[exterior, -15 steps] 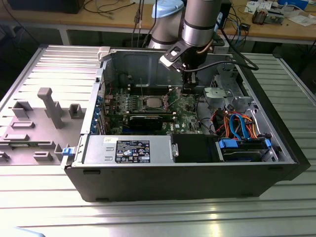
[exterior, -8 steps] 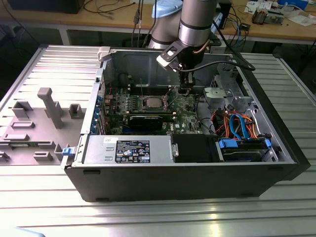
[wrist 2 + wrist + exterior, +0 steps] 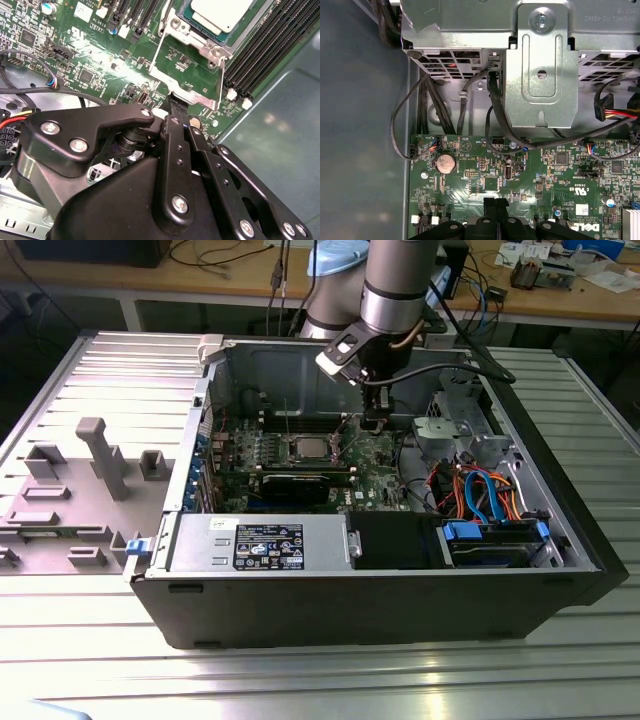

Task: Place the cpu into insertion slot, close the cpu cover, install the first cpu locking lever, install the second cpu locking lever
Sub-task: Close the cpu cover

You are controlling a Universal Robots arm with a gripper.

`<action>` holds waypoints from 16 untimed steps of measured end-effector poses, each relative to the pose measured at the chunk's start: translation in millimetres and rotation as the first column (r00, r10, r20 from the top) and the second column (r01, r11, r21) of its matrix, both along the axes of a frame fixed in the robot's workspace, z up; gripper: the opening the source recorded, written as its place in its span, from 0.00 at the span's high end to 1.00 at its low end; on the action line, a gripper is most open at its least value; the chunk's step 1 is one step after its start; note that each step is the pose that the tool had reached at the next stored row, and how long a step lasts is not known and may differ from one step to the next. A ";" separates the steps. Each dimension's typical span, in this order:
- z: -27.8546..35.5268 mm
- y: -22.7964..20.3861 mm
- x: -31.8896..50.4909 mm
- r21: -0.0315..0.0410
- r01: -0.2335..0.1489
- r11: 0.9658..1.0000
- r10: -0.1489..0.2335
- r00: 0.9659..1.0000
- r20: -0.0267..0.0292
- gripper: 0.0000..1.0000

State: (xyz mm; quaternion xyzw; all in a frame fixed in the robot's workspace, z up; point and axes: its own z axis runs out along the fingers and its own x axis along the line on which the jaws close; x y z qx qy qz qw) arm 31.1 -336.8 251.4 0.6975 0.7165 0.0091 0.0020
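The cpu lies silvery in the insertion slot on the green board. In the second wrist view the cpu cover, a thin silvery frame, is swung open away from the slot toward me, and the board shows through its cut-out. My gripper is shut, its black fingertips pressed together right at the cover's free edge; I cannot tell if they pinch it. In the exterior view the gripper hangs inside the case on the exterior view's right of the slot. Thin upright wires rise by the slot; whether they are the locking levers is unclear.
A grey drive cage with black cables stands past the board's edge, near a coin battery. Long black slots run beside the socket, close to the case wall. The power supply fills only the left part of the case's near side in the exterior view. Grey fixtures stand outside.
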 end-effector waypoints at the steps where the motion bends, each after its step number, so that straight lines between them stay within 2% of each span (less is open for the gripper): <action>1: 0.0 0.0 -0.1 0.000 0.000 1.000 0.000 1.000 0.000 0.89; 16: -0.1 0.0 -2.5 0.000 0.000 1.000 0.000 1.000 0.000 0.89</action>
